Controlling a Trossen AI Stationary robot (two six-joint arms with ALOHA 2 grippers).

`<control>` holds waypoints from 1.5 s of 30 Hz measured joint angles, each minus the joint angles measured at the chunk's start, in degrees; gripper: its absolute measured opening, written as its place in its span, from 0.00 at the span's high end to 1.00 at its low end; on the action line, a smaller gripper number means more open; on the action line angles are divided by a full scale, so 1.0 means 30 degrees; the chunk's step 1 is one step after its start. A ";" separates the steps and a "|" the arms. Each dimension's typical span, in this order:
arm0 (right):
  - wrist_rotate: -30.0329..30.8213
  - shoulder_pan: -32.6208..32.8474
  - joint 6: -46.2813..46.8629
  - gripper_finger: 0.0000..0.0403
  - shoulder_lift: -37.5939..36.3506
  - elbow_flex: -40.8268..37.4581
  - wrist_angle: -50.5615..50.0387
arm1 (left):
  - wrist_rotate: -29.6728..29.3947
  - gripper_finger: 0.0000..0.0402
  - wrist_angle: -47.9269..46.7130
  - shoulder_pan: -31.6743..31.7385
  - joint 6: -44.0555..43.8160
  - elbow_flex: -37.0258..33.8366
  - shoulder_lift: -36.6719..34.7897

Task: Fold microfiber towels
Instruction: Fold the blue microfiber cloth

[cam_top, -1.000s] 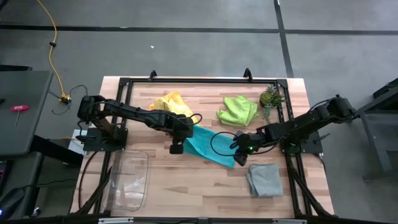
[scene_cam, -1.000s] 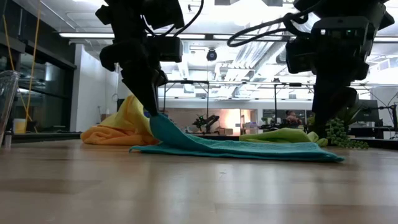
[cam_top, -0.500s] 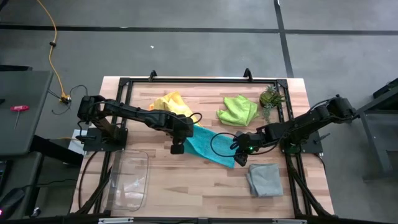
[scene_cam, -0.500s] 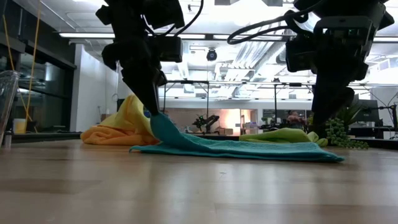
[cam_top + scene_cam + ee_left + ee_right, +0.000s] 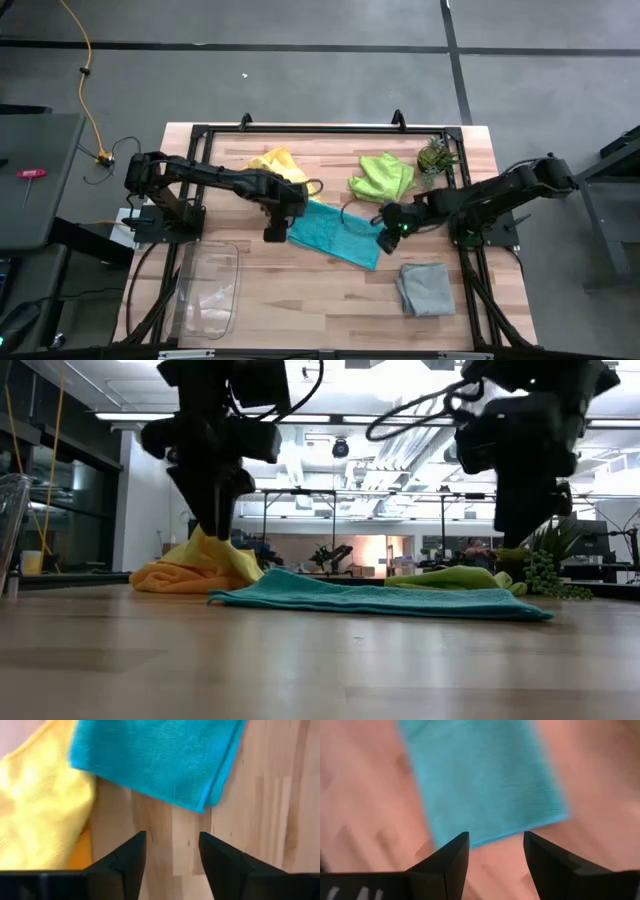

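From above, the teal towel (image 5: 335, 234) lies flat mid-bench as a folded strip, its long axis running between the left gripper (image 5: 276, 229) at one short end and the right gripper (image 5: 392, 231) at the other, each about equally near. At bench height, both grippers hang clear above the towel, holding nothing. The left wrist view shows parted, empty fingers (image 5: 125, 862) with the towel's doubled corner just ahead, beside the yellow towel (image 5: 37, 815). The right wrist view likewise shows spread, empty fingers (image 5: 451, 860) over the towel's end edge.
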 joint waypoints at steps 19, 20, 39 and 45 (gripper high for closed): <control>0.0902 0.0964 1.3518 0.55 0.0626 -0.2073 0.1654 | 0.4021 0.54 1.7292 0.1882 -0.7333 -0.8219 -1.0922; 0.0862 0.0964 1.3693 0.55 0.0973 -0.2073 0.2028 | 0.4020 0.54 1.7688 0.1844 -0.7549 -0.8533 -1.1262; 0.1396 0.0973 1.4722 0.55 0.6783 0.1014 0.0898 | 0.4014 0.54 1.7836 0.1793 -0.7360 -0.9034 -1.1542; 0.2036 0.0964 1.3832 0.61 0.7028 0.1607 -0.0141 | 0.4011 0.54 1.7946 0.1808 -0.7299 -0.9034 -1.1550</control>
